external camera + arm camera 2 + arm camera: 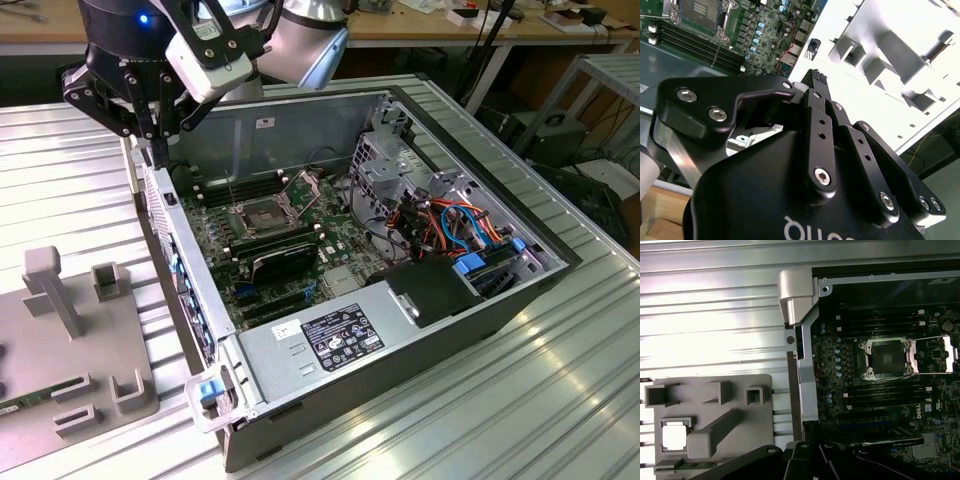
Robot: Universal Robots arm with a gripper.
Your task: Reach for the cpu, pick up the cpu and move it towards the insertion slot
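Holder: a grey holder (120, 350) sits on the ribbed metal bench (60, 200), at the exterior view's left. It is just beside the computer case (185, 290).
Cpu: the cpu (674, 435) lies flat in a square pocket of the holder. It looks bright in the first wrist view. It is outside the case and nothing touches it.
Cpu's shape: it is square, so it has no long side. Its edges run along the pocket's edges.
Tool: the tool (158, 140) hangs high over the case's side wall, the wall next to the holder. It is closed and has nothing in it.
Slot: the insertion slot (262, 215) is inside the case, to the exterior view's right of the tool. Its metal bracket is swung open and its dark middle is bare.
Which way: the tool is in between the two. The cpu is on the holder side of the wall and lower down, and the slot is on the other side.
Work so far: the cpu is not yet picked up.
Views: the first wrist view shows the cpu and the slot together, with the wall between them. The exterior view shows how high the tool hangs. The second wrist view shows the tool pinched shut.
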